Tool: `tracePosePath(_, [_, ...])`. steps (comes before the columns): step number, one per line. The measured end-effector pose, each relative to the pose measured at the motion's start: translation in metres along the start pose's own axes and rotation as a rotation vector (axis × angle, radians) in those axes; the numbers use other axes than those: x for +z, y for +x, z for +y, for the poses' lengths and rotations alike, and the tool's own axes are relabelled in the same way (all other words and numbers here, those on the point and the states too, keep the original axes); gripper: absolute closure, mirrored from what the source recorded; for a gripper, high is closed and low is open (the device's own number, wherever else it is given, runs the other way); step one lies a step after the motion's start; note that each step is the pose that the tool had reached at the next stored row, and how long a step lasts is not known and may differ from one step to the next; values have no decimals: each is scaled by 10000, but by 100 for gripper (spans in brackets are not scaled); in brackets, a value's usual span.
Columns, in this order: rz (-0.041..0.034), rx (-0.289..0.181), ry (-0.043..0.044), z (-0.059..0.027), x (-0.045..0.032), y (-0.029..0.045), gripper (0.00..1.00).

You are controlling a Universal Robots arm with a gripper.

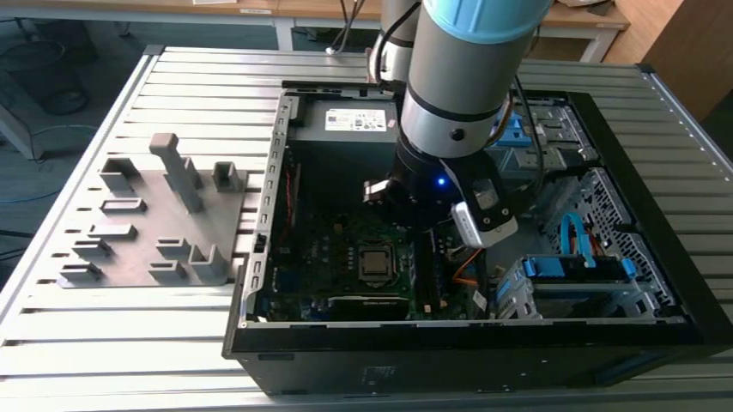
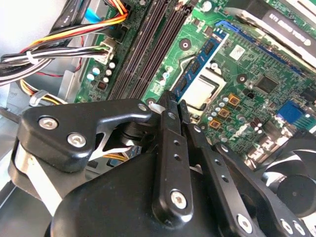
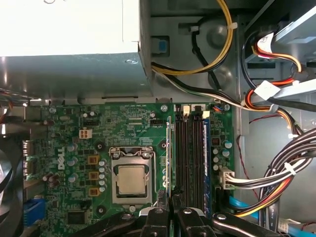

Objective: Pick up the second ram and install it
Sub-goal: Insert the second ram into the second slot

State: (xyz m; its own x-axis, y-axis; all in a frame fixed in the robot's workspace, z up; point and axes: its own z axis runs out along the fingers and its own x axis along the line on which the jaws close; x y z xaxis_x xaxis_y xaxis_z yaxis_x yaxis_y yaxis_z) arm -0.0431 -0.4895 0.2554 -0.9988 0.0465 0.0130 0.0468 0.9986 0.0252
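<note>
**Pincer holds second ram over memory slots**

The slatted desk (image 1: 172, 86) carries an open computer case (image 1: 458, 343). The arm (image 1: 458, 86) reaches down into it over the motherboard (image 3: 74, 128). A grey fixture plate (image 1: 149, 232) sits on the desk at the exterior view's left, well apart from the case.

The pincer (image 3: 171, 210) is closed down narrow on the second ram (image 3: 170, 153), gripping its upper edge. The stick hangs edge-down, just beside the processor socket (image 3: 132, 178) and at the near side of the memory slots (image 3: 190, 158). Seated or just above a slot: cannot tell.

To do the step well, the stick probably needs to stay parallel to the slot, notch matched, with a straight even push down and no tilt.

The first wrist view gives the ram edge-on as a thin line, good for alignment, plus another memory stick (image 3: 206, 158) in the far slot. The second wrist view shows the ram's face (image 2: 197, 66) with black chips, running out from the pincer (image 2: 176, 106).
</note>
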Motion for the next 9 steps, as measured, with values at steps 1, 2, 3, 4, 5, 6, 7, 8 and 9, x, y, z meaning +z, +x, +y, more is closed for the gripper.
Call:
tracePosePath(1, [0,0,1,0,4,0,86])
tracePosePath(2, [0,0,2,0,8,0,86])
tracePosePath(3, [0,0,0,0,13,0,86])
tracePosePath(4, [0,0,1,0,17,0,86])
tracePosePath(5, [0,0,1,-1,22,1,86])
tracePosePath(6, [0,0,1,-1,27,2,86])
tracePosePath(7, [0,0,0,-1,32,3,86])
tracePosePath(8, [0,0,0,-1,39,3,86])
tracePosePath(9, [0,0,0,-1,46,3,86])
